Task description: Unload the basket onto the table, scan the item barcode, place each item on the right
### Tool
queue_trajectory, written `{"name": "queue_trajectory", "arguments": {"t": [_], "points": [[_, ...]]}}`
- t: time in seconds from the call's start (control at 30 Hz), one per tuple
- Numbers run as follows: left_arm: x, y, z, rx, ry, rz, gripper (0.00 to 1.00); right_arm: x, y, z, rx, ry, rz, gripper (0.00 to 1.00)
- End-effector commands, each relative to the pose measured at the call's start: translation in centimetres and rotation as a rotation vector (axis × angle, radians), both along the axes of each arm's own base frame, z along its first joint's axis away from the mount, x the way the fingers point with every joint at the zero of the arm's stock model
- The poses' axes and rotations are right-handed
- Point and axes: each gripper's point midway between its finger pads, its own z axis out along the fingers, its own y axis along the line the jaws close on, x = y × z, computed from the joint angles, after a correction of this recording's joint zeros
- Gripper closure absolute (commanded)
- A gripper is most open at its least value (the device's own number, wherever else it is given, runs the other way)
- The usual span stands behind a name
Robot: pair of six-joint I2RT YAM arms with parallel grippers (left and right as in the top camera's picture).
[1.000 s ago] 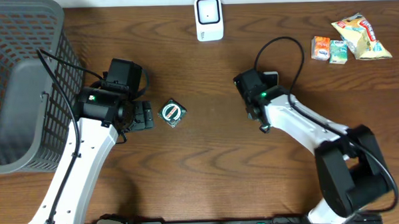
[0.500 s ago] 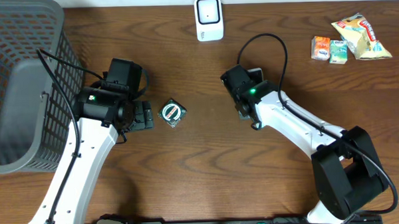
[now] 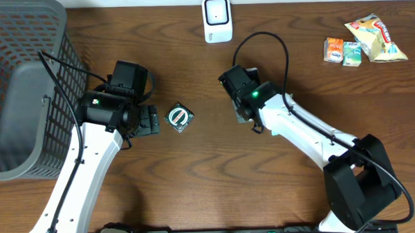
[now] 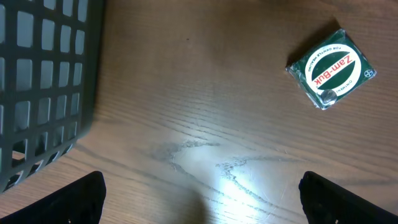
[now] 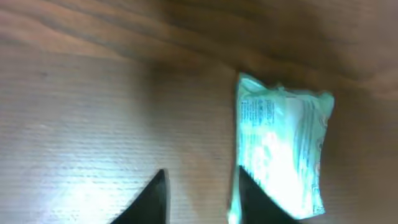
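A small green Zam-Buk box [image 3: 180, 118] lies on the wooden table, just right of my left gripper [image 3: 151, 122]. In the left wrist view the box [image 4: 331, 68] sits far ahead at the upper right. My left gripper [image 4: 202, 199] is wide open over bare wood. My right gripper [image 3: 239, 77] hovers mid-table below the white scanner [image 3: 217, 19]. Its jaws stand apart, with only wood showing between them at the right gripper [image 5: 202, 186]. A pale green-and-white packet [image 5: 283, 149] lies on the table below the right finger [image 5: 258, 202]. That packet [image 3: 252, 73] barely shows from overhead.
A grey mesh basket [image 3: 19, 81] fills the left edge, and its wall [image 4: 43, 81] is close in the left wrist view. Snack packets [image 3: 376, 38] and two small boxes [image 3: 342, 51] lie at the far right. The right arm's cable [image 3: 267, 42] loops above it.
My right arm has moved left across the table while the pale packet stays on the table below it, and its jaws have parted. The left arm and the Zam-Buk box have not moved.
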Motion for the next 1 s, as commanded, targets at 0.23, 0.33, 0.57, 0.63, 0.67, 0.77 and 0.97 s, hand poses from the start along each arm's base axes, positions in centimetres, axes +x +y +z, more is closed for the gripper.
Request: {"name": "queue_trajectory", "arguments": {"t": [0.23,0.33,0.57,0.63,0.67,0.77,0.97], "points": [[0.0,0.3,-0.1,0.011,0.005,0.007,0.02,2.7,-7.7,0.6,0.321,0.173,-0.135,0.1],[0.0,0.3,-0.1,0.01,0.005,0.007,0.02,2.5,-7.5,0.5,0.555,0.236,-0.061,0.1],[0.0,0.3,-0.1,0.01,0.005,0.007,0.02,1.2,-9.2,-2.4,0.754,0.327,-0.073,0.29],[0.0,0.3,-0.1,0.01,0.005,0.007,0.02,0.8,-8.8,-3.3,0.795,0.355,-0.079,0.33],[0.0,0.3,-0.1,0.01,0.005,0.007,0.02,0.6,-8.6,-3.7,0.81,0.367,-0.079,0.33],[0.0,0.3,-0.1,0.01,0.005,0.007,0.02,0.3,-8.1,-5.3,0.827,0.398,-0.083,0.36],[0.0,0.3,-0.1,0.01,0.005,0.007,0.02,0.2,-8.0,-6.4,0.832,0.421,-0.095,0.95]]}}
